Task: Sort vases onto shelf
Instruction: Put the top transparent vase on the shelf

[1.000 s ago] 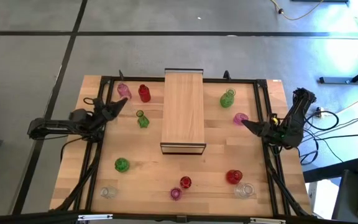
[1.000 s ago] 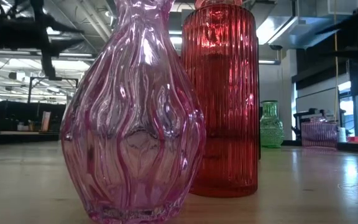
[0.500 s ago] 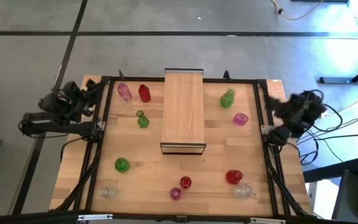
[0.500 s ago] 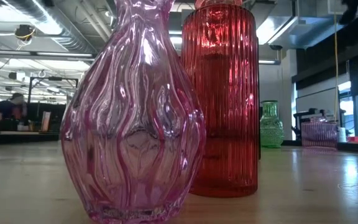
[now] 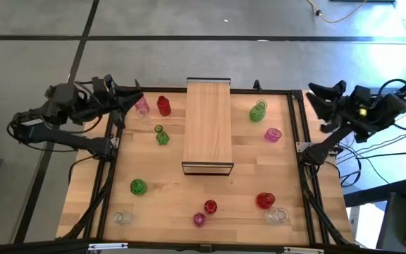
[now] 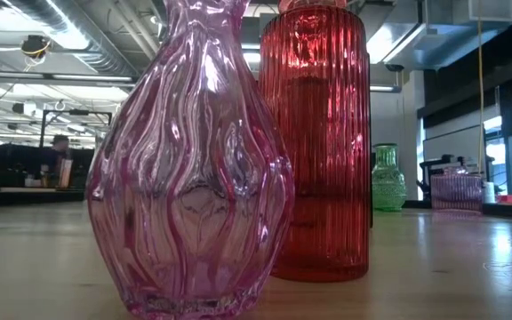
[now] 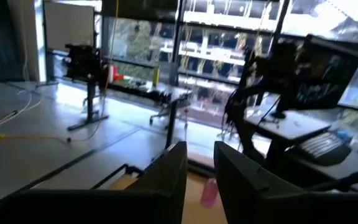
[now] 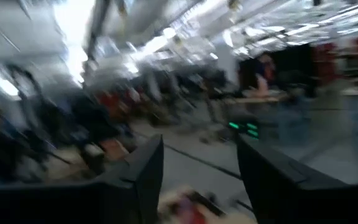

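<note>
Both hands have just lifted up and swung toward the far corners of the desk [image 5: 259,176]. The left hand [image 5: 134,93] now hangs by the far left corner, close to the pink vase [image 5: 141,104] and the red vase [image 5: 163,106]. Its fingers are a little apart and hold nothing. The right hand [image 5: 314,92] is up by the far right edge, fingers about half open, empty too. A second ago both sat lower at the sides. The shelf [image 5: 208,125] lies in the middle with nothing on top. All the vases stand on the desk, so sorting is only starting. I think the left hand will go for the pink vase first.
</note>
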